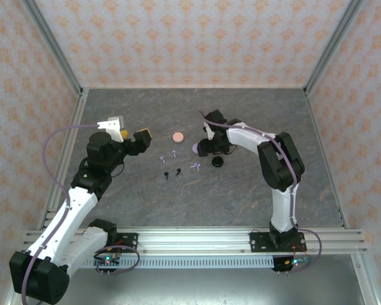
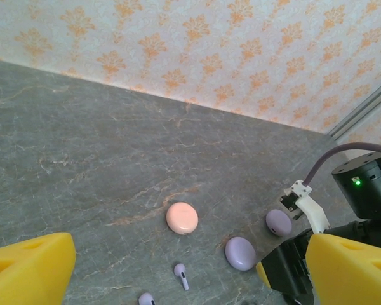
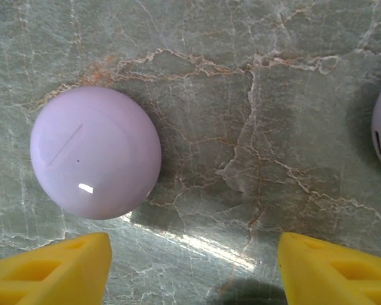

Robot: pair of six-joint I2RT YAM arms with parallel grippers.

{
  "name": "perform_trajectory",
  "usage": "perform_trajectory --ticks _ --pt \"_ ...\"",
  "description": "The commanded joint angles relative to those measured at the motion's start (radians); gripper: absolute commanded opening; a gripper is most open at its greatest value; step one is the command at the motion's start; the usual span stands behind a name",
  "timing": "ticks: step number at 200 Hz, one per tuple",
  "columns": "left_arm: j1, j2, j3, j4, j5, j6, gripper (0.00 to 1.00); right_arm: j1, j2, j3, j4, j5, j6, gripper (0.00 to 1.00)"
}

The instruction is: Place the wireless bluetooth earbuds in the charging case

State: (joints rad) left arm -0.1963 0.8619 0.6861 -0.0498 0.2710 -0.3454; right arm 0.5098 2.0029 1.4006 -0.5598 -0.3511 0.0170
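Several tiny earbuds lie mid-table: lilac ones (image 1: 174, 153) (image 1: 195, 166) and black ones (image 1: 176, 170). In the left wrist view a lilac earbud (image 2: 181, 275) lies in front of a round pink case (image 2: 182, 218) and two round lilac cases (image 2: 240, 253) (image 2: 279, 222). My right gripper (image 1: 203, 147) hangs low over the nearer lilac charging case (image 3: 95, 152), which lies just beyond its left finger (image 3: 51, 270). That gripper (image 3: 193, 273) is open with only bare table between its jaws. My left gripper (image 1: 132, 136) is open and empty, raised left of the earbuds.
A black round case (image 1: 218, 162) sits just right of the earbuds, below the right gripper. The pink case (image 1: 178, 136) lies between the two grippers. Patterned walls and metal rails close in the grey stone-look table (image 1: 146, 114).
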Motion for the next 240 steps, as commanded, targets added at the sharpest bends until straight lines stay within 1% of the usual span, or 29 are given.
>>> perform_trajectory --ticks 1,97,134,240 --pt "0.0 -0.006 -0.014 -0.004 -0.027 0.012 0.93 0.005 -0.017 -0.021 -0.019 -0.005 -0.017 0.67" --pt "0.001 0.028 0.0 0.005 -0.019 0.006 0.93 0.005 -0.1 -0.132 -0.035 0.014 -0.041 0.66" --pt "0.001 0.047 0.002 0.015 -0.012 0.0 0.93 0.009 -0.121 -0.147 -0.05 0.013 -0.06 0.66" --pt "0.001 0.069 0.01 0.026 0.0 -0.005 0.93 0.09 -0.138 -0.202 -0.101 0.122 -0.089 0.67"
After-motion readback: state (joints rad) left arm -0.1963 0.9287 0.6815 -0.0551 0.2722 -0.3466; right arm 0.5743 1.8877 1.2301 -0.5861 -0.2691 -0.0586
